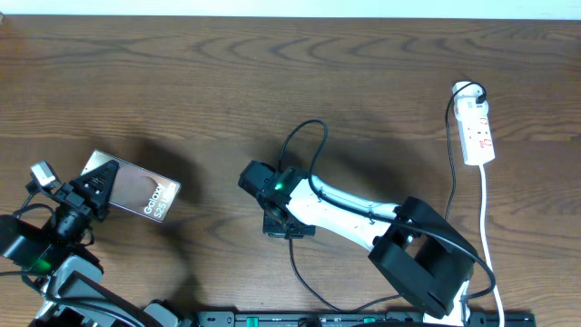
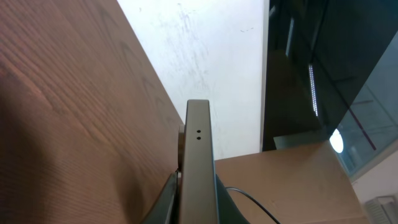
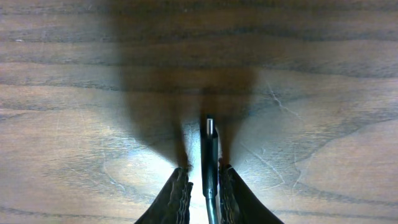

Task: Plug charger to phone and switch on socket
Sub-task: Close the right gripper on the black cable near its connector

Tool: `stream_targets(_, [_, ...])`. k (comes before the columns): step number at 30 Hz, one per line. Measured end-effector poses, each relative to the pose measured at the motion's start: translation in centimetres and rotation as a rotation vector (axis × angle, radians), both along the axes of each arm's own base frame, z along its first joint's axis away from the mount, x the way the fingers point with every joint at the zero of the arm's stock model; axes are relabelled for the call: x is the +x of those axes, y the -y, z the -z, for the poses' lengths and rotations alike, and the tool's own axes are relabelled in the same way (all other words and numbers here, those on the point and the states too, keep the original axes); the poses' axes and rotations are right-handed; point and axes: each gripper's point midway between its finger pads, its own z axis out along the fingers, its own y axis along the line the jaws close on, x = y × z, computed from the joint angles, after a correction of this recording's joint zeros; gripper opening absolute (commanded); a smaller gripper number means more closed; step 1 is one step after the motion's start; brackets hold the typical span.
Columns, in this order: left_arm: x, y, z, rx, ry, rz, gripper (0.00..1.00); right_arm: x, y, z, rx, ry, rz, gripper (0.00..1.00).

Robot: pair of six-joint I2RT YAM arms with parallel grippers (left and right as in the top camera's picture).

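Two arms at wooden table [image 1: 227,73]. Far right, white socket [image 1: 478,132], well apart from the rest. At left, phone [image 1: 136,193] pinched at one end by left gripper [image 1: 98,184]. Mid-table, right gripper [image 3: 203,171] narrowed around charger [image 3: 209,149] tip; true pinch or not, cannot tell.

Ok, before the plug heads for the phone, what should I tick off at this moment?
1. phone clamped in left gripper: ok.
2. charger lies between the right gripper fingers, tip forward: ok.
3. Right grip firm: cannot tell; a sliver of gap shows on one side.
4. Phone port facing the plug: cannot tell; the edge shown has only two small holes.
5. socket switch state: cannot tell, too small.
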Motion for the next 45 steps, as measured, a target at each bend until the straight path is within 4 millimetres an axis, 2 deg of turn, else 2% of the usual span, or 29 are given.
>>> stream_targets(5, [0.0, 0.0, 0.0, 0.0, 0.0, 0.0, 0.07, 0.0, 0.0, 0.0, 0.0, 0.0, 0.0, 0.14])
stream_targets(13, [0.0, 0.0, 0.0, 0.0, 0.0, 0.0, 0.07, 0.1, 0.0, 0.0, -0.002, 0.005, -0.001, 0.18])
stream_targets(21, [0.0, 0.0, 0.0, 0.0, 0.0, 0.0, 0.07, 0.5, 0.1, 0.0, -0.005, 0.021, 0.005, 0.16])
stream_targets(27, [0.0, 0.0, 0.0, 0.0, 0.0, 0.0, 0.07, 0.5, 0.2, 0.0, -0.008, 0.021, 0.005, 0.08])
stream_targets(29, [0.0, 0.0, 0.0, 0.0, 0.0, 0.0, 0.07, 0.5, 0.3, 0.0, -0.01, 0.02, 0.003, 0.02])
stream_targets(37, [0.0, 0.0, 0.0, 0.0, 0.0, 0.0, 0.07, 0.3, 0.4, 0.0, -0.014, 0.013, 0.005, 0.01])
stream_targets(45, [0.0, 0.0, 0.0, 0.0, 0.0, 0.0, 0.07, -0.5, -0.4, -0.1, 0.038, -0.052, 0.0, 0.01])
